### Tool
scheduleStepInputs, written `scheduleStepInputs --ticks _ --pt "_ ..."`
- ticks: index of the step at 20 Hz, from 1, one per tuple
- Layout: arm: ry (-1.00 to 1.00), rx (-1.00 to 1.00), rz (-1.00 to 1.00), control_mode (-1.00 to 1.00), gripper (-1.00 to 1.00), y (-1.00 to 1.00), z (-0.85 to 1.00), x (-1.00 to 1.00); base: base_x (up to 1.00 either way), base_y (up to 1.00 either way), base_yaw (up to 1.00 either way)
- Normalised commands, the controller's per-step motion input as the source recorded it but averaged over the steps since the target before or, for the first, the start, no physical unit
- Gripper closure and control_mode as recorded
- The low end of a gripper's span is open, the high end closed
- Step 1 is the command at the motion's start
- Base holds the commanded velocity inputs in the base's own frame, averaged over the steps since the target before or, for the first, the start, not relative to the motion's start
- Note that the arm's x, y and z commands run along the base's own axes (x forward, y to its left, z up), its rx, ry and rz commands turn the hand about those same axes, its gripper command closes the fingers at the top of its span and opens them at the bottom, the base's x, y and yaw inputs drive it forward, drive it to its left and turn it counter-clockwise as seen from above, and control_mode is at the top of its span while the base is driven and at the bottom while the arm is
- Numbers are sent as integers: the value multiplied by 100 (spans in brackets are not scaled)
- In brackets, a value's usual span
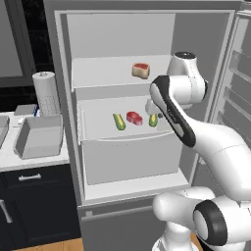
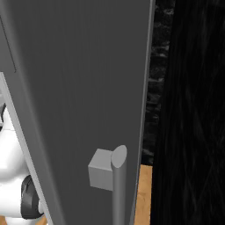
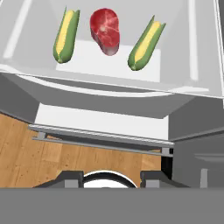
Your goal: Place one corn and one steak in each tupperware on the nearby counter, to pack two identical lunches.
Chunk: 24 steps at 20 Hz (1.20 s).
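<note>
The fridge stands open. On its middle shelf lie a corn (image 1: 119, 121), a red steak (image 1: 134, 117) and a second corn (image 1: 153, 120). The hand view has them as the left corn (image 3: 66, 35), the steak (image 3: 105, 30) and the right corn (image 3: 146, 43). Another steak (image 1: 140, 70) lies on the upper shelf. A light-grey tupperware (image 1: 39, 136) stands empty on the white counter (image 1: 34, 159) left of the fridge. My gripper (image 3: 111, 178) is open and holds nothing. It hangs in front of the middle shelf, back from the food. My forearm mostly hides it in the left base view.
A paper towel roll (image 1: 46, 93) stands behind the tub. A grey shape (image 1: 3, 130) is cut off at the counter's left edge. The open fridge door (image 2: 88, 88) with its bar handle (image 2: 117, 176) is close on my right. Wooden floor (image 3: 26, 148) lies below the fridge.
</note>
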Motion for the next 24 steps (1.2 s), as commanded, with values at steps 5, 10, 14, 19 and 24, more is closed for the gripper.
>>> scheduleStepInputs --ticks 5,10,14,19,24 --pt "-15 0 1 -100 -100 1 5 -11 0 0 0" --pt "-54 0 5 -100 -100 0 42 -12 0 0 0" --pt "-42 0 2 -100 -100 6 41 -1 0 0 0" --pt "-15 6 -10 -100 -100 25 45 0 0 0 0" --pt "-9 15 -15 -100 -100 5 36 2 0 0 0"
